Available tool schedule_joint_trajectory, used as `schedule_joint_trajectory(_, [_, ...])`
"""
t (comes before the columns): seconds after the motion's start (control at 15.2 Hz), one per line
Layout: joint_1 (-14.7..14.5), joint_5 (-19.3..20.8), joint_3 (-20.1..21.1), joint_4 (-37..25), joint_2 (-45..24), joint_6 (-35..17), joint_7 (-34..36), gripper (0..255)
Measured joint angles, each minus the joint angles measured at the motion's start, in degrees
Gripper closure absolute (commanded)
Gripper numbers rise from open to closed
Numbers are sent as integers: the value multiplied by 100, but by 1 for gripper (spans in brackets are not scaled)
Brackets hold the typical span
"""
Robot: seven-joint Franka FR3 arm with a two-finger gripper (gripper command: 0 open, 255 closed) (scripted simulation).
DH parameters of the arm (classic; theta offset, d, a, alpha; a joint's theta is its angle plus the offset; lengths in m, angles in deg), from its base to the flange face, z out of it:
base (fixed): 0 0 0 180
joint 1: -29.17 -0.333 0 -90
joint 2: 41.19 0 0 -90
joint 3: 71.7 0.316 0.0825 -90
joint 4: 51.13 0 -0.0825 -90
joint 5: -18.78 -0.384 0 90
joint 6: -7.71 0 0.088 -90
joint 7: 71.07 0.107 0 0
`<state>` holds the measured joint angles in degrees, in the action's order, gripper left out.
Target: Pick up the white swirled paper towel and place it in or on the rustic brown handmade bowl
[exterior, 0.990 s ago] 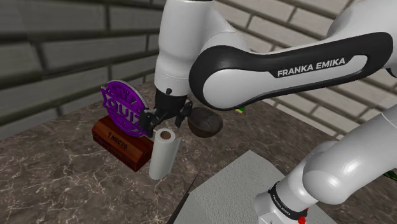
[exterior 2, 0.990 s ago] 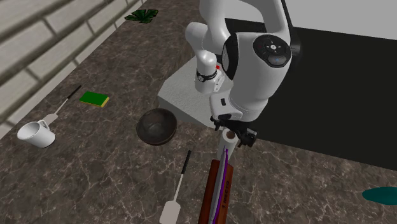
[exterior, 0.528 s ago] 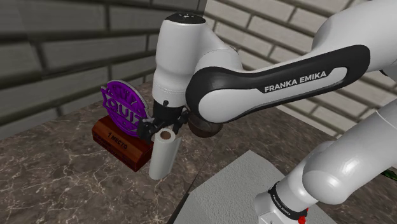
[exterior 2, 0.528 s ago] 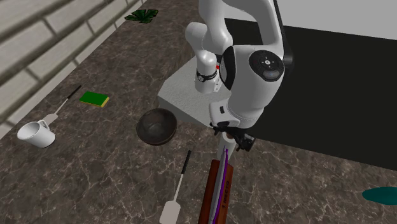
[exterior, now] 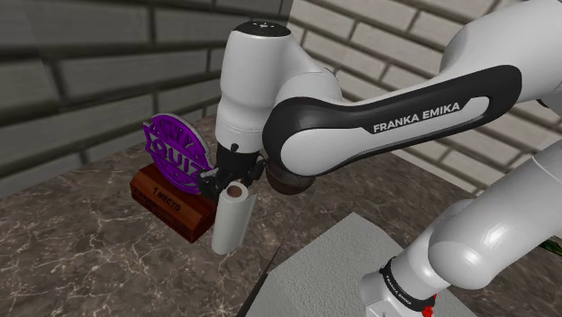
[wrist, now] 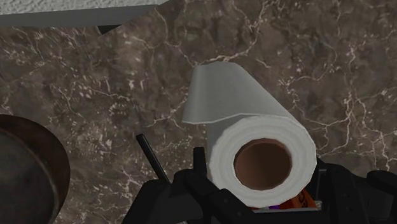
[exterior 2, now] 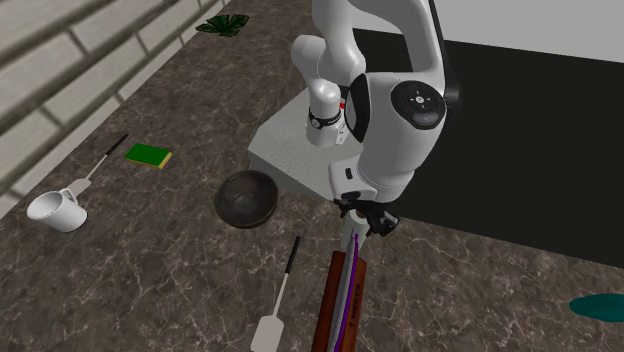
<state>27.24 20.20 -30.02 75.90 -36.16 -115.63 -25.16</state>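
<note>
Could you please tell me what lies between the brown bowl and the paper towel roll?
The spatula's black handle lies on the counter between the bowl and the roll, as the wrist view shows.

My shoulder camera sat beside and slightly behind the stand (exterior: 342,270). It looked down across the tabletop (exterior: 72,261) toward the brick wall (exterior: 81,72), close on the arm. The second exterior camera hung high on the opposite side and farther back, facing the stand. Both took in the paper towel (exterior: 230,221) and the bowl (exterior 2: 248,198). The wrist camera looked down past the claw (wrist: 257,172) onto the roll's top end from very near.
</note>
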Motion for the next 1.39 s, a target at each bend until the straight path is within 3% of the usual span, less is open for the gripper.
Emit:
schedule_joint_trajectory(0.59, [-2, -14, -2, -18, 17, 31, -9, 255])
schedule_joint_trajectory(1.39, [-9, -295, -131, -587, 415, 907, -286, 255])
